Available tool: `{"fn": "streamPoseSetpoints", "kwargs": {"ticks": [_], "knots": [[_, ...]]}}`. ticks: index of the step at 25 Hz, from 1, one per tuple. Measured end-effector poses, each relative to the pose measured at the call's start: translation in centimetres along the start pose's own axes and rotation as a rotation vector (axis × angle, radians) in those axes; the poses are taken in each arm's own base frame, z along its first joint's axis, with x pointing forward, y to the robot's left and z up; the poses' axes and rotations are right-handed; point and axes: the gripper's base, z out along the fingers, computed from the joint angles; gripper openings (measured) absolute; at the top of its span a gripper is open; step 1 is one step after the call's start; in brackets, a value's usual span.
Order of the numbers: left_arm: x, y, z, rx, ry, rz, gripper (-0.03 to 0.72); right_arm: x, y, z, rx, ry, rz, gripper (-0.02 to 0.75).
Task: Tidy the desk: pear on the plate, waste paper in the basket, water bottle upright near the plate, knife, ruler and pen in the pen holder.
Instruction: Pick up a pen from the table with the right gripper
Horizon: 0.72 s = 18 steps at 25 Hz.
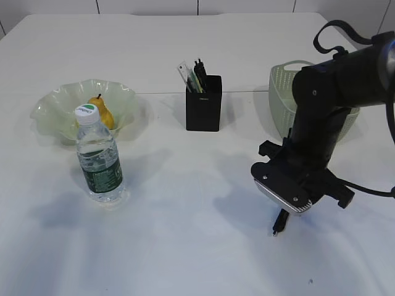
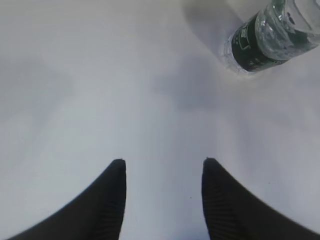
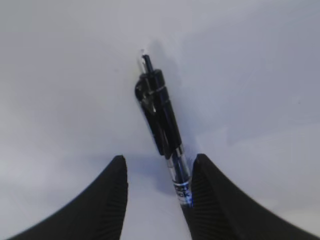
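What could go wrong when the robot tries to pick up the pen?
The pen lies on the table off to one side between the open right gripper, close to one finger. It might get nudged away or pinched crooked and slip. Later, the pen holder already has things poking out, so the pen could bump them going in.

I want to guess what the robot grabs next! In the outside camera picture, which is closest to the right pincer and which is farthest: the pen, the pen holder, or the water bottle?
From the right pincer:
1. Pen, right at its tips, on the table.
2. Pen holder, farther back, middle.
3. Water bottle, far left, standing upright.
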Motion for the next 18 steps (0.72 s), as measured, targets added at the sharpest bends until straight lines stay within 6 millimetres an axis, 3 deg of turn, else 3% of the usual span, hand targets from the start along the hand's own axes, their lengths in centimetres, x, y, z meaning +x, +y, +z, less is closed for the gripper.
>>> {"fn": "streamPoseSetpoints", "kwargs": {"ticks": [7, 18], "knots": [[0.0, 0.0, 0.0, -0.003, -0.004, 0.002, 0.348, 0.3, -0.4, 1.6, 0.006, 0.007, -0.004, 0.320], [-0.2, 0.0, 0.0, -0.005, -0.025, 0.003, 0.348, 0.4, -0.7, 2.4, 0.017, 0.017, -0.011, 0.320]]}}
